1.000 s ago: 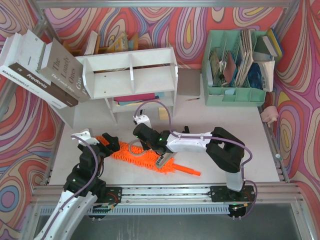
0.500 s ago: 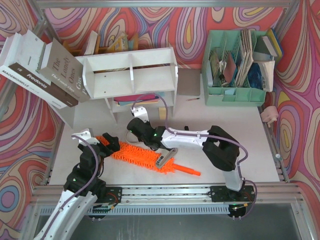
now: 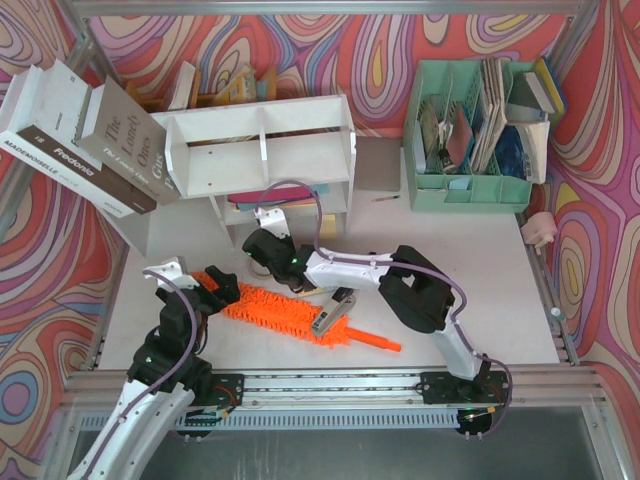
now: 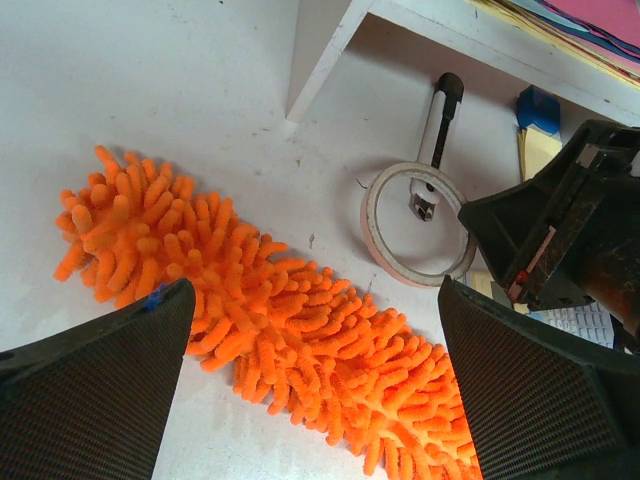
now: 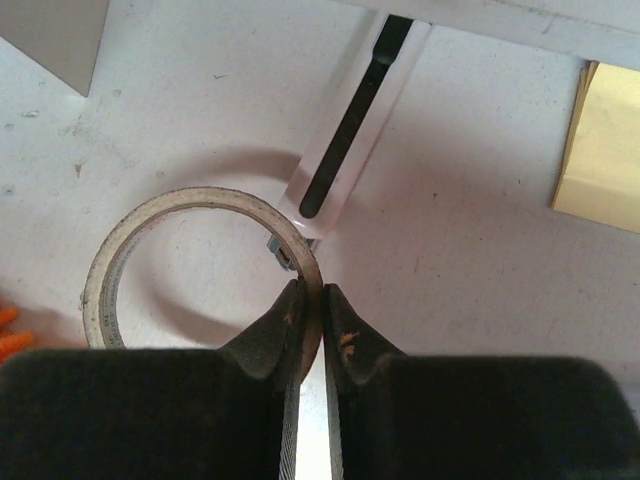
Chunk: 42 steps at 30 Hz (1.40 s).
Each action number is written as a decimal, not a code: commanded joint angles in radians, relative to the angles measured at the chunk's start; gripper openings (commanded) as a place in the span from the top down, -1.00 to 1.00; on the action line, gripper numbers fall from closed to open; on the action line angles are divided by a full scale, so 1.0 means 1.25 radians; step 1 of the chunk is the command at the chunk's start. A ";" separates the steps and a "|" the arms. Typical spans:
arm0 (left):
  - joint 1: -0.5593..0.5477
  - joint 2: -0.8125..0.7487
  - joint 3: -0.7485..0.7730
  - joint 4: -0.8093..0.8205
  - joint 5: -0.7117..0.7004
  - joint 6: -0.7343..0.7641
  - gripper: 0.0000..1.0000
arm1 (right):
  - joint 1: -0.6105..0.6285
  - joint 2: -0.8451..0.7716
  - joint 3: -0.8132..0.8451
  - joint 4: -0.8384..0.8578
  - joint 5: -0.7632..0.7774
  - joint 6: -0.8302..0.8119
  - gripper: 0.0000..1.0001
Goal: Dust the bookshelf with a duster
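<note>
The orange fluffy duster (image 3: 275,312) lies slantwise on the white table, its thin handle (image 3: 378,341) pointing to the right. My left gripper (image 3: 215,293) hovers open over its left end; in the left wrist view the chenille (image 4: 300,330) lies between the wide-spread fingers (image 4: 100,390). My right gripper (image 5: 322,290) is shut on the rim of a tape ring (image 5: 110,270), just beyond the duster and in front of the white bookshelf (image 3: 260,150). The left wrist view shows that ring (image 4: 372,215) beside the right gripper (image 4: 545,250).
A clear tool with a black handle (image 5: 350,130) and a yellow note pad (image 5: 605,150) lie under the shelf's edge. Big books (image 3: 90,140) lean at the left. A mint organizer (image 3: 480,130) stands at the back right, with a pink object (image 3: 540,230) near it.
My right gripper has moved left and toward the shelf, taking the tape ring away from the duster. The left arm and the duster have stayed put.
</note>
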 commanded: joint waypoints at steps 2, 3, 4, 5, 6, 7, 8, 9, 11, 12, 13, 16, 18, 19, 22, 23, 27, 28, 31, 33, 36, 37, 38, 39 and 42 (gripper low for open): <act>-0.002 0.002 -0.014 0.021 0.006 0.012 -0.97 | -0.008 0.015 0.036 -0.025 0.039 0.012 0.46; -0.002 0.002 -0.014 0.020 0.006 0.012 -0.97 | -0.008 0.012 0.035 -0.024 0.039 0.012 0.31; -0.002 0.002 -0.015 0.020 0.006 0.012 -0.97 | -0.008 0.008 0.033 -0.025 0.039 0.012 0.21; -0.001 0.002 -0.015 0.021 0.006 0.012 -0.97 | -0.008 0.003 0.028 -0.025 0.039 0.012 0.08; -0.002 0.003 -0.015 0.021 0.006 0.012 -0.97 | -0.008 -0.005 0.026 -0.025 0.038 0.014 -0.04; -0.002 0.004 -0.015 0.021 0.007 0.012 -0.97 | -0.008 -0.013 0.022 -0.027 0.038 0.014 -0.12; -0.002 0.005 -0.014 0.022 0.007 0.012 -0.97 | -0.008 -0.024 0.017 -0.032 0.040 0.020 -0.17; -0.002 0.006 -0.014 0.023 0.007 0.012 -0.97 | -0.007 -0.037 0.011 -0.038 0.041 0.028 -0.21; -0.002 0.008 -0.014 0.024 0.008 0.012 -0.97 | -0.004 -0.064 -0.009 -0.049 0.044 0.049 -0.23; -0.002 0.009 -0.014 0.025 0.009 0.012 -0.97 | 0.000 -0.078 -0.021 -0.057 0.052 0.060 -0.23; -0.001 0.010 -0.014 0.025 0.009 0.012 -0.97 | 0.007 -0.092 -0.031 -0.066 0.063 0.071 -0.23; -0.002 0.011 -0.014 0.027 0.009 0.013 -0.97 | 0.034 -0.125 -0.053 -0.106 0.103 0.108 -0.24; -0.002 0.012 -0.014 0.027 0.011 0.013 -0.97 | 0.048 -0.143 -0.057 -0.170 0.126 0.164 -0.22; -0.002 0.014 -0.014 0.028 0.011 0.013 -0.97 | 0.057 -0.149 -0.056 -0.214 0.154 0.208 -0.22; -0.002 0.014 -0.014 0.028 0.012 0.013 -0.97 | 0.085 -0.173 -0.049 -0.383 0.229 0.391 -0.30; -0.002 0.014 -0.014 0.028 0.012 0.013 -0.97 | 0.094 -0.179 -0.046 -0.445 0.251 0.448 -0.32; -0.002 0.014 -0.014 0.029 0.014 0.013 -0.96 | 0.126 -0.179 0.006 -0.742 0.295 0.718 -0.34; -0.002 0.013 -0.015 0.029 0.015 0.013 -0.97 | 0.131 -0.172 0.024 -0.820 0.294 0.820 -0.36; -0.002 0.013 -0.015 0.031 0.016 0.012 -0.97 | 0.141 -0.145 0.068 -0.996 0.270 0.985 -0.44; -0.002 0.012 -0.015 0.029 0.016 0.012 -0.97 | 0.148 -0.146 0.063 -1.003 0.250 0.990 -0.47; -0.002 0.009 -0.016 0.029 0.018 0.012 -0.97 | 0.149 -0.159 0.035 -0.999 0.209 1.012 -0.48; -0.002 0.009 -0.016 0.028 0.018 0.012 -0.97 | 0.149 -0.162 0.028 -0.987 0.203 1.005 -0.48; -0.002 0.008 -0.016 0.029 0.019 0.012 -0.97 | 0.149 -0.161 0.025 -0.980 0.199 1.001 -0.48; -0.002 0.008 -0.016 0.029 0.019 0.012 -0.97 | 0.148 -0.160 0.024 -0.977 0.197 0.999 -0.49; -0.002 0.008 -0.016 0.029 0.020 0.012 -0.97 | 0.149 -0.151 0.025 -0.969 0.188 0.997 -0.53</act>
